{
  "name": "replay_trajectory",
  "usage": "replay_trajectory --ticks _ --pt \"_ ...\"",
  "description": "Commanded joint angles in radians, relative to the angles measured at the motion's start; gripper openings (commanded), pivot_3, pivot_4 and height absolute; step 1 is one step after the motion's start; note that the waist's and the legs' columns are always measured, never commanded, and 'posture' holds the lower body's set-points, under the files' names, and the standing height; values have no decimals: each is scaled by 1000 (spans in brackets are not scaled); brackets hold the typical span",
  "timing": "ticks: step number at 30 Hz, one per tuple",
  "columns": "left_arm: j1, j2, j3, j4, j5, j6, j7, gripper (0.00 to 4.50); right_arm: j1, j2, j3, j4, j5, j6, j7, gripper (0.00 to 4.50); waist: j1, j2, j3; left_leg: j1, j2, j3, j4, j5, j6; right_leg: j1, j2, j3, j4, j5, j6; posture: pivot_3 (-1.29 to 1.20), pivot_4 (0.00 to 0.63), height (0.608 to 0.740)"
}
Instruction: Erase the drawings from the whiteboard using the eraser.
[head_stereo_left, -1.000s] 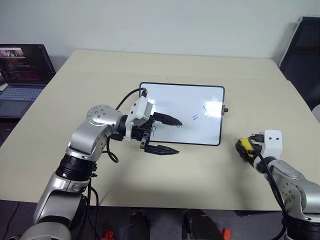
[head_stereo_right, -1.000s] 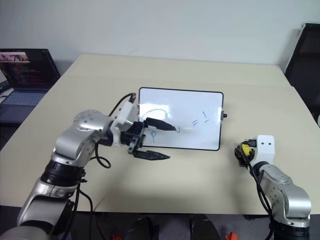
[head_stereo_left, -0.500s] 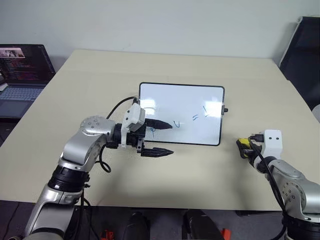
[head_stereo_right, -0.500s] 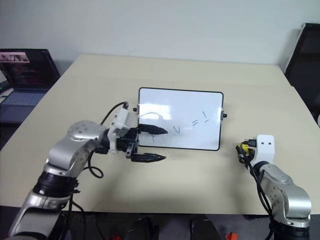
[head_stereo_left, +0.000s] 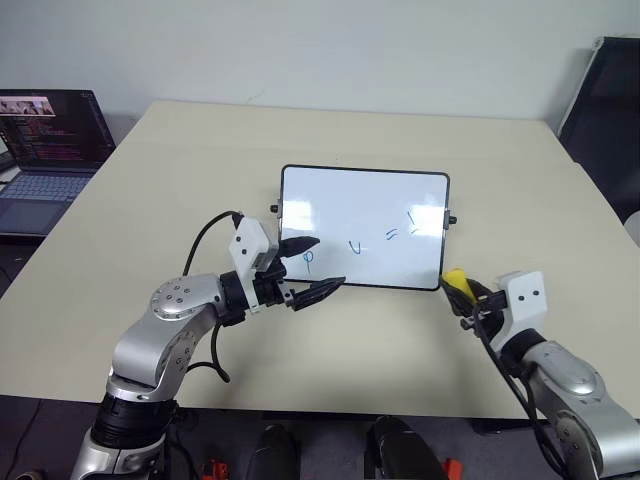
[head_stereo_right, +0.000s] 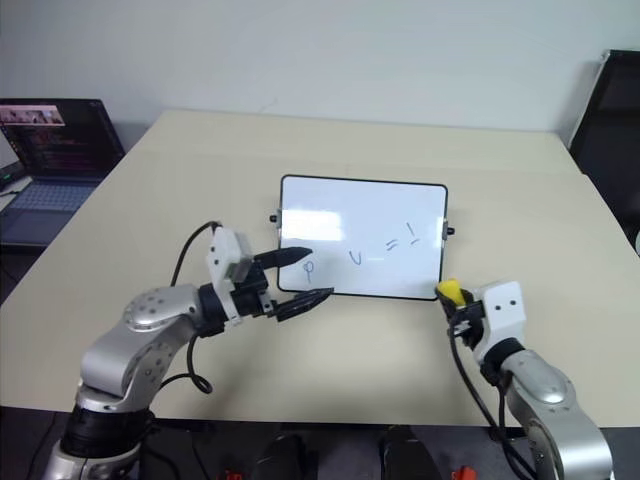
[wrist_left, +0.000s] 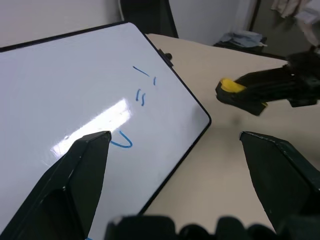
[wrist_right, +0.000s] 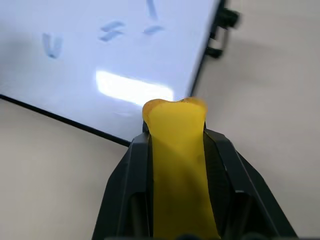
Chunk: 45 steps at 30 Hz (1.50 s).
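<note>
Eraser's in the claw, parked right at the board corner

Table (head_stereo_left: 200, 170) holds the whiteboard (head_stereo_left: 365, 205), drawings (head_stereo_left: 352, 246) on it. Left gripper (head_stereo_left: 309, 268) spread apart over the board's near-left corner; right gripper (head_stereo_left: 462, 294) clamped on the eraser (head_stereo_left: 453, 278), just beside the near-right corner.

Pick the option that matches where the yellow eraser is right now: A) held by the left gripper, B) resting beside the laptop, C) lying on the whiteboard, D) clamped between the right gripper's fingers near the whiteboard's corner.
D: the eraser sits squeezed between the right gripper's fingers, just off the corner of the whiteboard, while the left gripper is open and holds nothing.
</note>
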Motion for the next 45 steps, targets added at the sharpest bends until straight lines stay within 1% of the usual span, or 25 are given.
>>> replay_trajectory --ticks 1,9,13,16,17,21,26,30,33,35,36,39,42,45 --pt "-23 -22 0 -57 -2 6 49 4500 -54 19 16 -30 -7 -90 16 1049 -1 0 0 0 0 0 0 0 0 0 0 0 0 0 0 0 150 740" --pt "-43 2 -27 -84 -11 37 41 4500 -212 -4 78 77 -77 -141 45 1049 0 0 0 0 0 0 -1 0 0 0 0 0 0 0 0 0 150 740" --pt "-97 6 -34 -61 1 46 45 4500 -350 -5 124 195 -150 -153 33 1049 -1 0 0 0 -1 0 0 0 0 0 0 0 0 1 1 0 150 740" --pt "-110 9 -36 -43 9 35 37 4500 -448 -1 161 298 -211 -172 27 1049 -3 0 0 0 -1 0 0 0 0 0 0 0 0 2 2 0 150 740" --pt "-111 10 -35 -39 8 32 33 4500 -478 7 166 332 -226 -178 21 1048 -2 0 0 0 -1 0 0 0 0 0 0 0 0 3 5 0 150 740" --pt "-120 15 -32 -15 11 18 16 4500 -557 23 185 460 -292 -211 -7 1048 -1 0 0 0 -1 -1 -2 0 0 0 0 0 0 4 7 0 150 740" --pt "-124 21 -28 8 17 3 -1 4500 -571 9 219 514 -362 -153 -8 1048 0 0 0 0 -1 -1 -3 0 1 0 0 0 -1 5 5 0 150 740" --pt "-127 22 -28 2 14 9 -3 4500 -511 -27 223 451 -362 -19 37 1033 1 -1 0 0 -1 -1 -1 0 0 0 0 0 0 4 7 0 150 740" --pt "-126 22 -28 -3 15 12 -3 4500 -465 -43 215 405 -347 46 61 1027 0 -1 -1 0 -1 -2 1 1 1 1 0 0 0 5 8 0 150 740" --pt "-127 23 -29 -4 16 14 -3 4500 -434 -47 208 379 -337 82 72 1018 1 -2 -1 0 -1 -2 2 1 1 2 0 0 0 5 7 0 150 740" --pt "-128 23 -29 -4 16 15 -3 4500 -425 -47 207 368 -332 98 76 1018 0 -2 -1 0 -1 -2 3 1 1 2 0 0 0 4 4 0 150 740" --pt "-125 26 -26 -5 15 16 -3 4500 -415 -41 208 348 -321 128 92 1017 -2 -2 -1 0 -2 -2 7 1 2 4 0 0 0 5 3 0 150 740" --pt "-120 29 -23 -5 14 18 -5 4500 -438 -35 218 358 -331 119 92 1017 -5 -2 -1 1 -2 -3 11 2 2 5 0 1 0 6 3 0 150 740" --pt "-110 33 -22 -13 8 23 -6 4500 -535 -25 214 439 -366 65 58 1017 -10 -2 -1 1 -3 -3 12 3 4 5 -1 2 0 8 3 0 150 740"
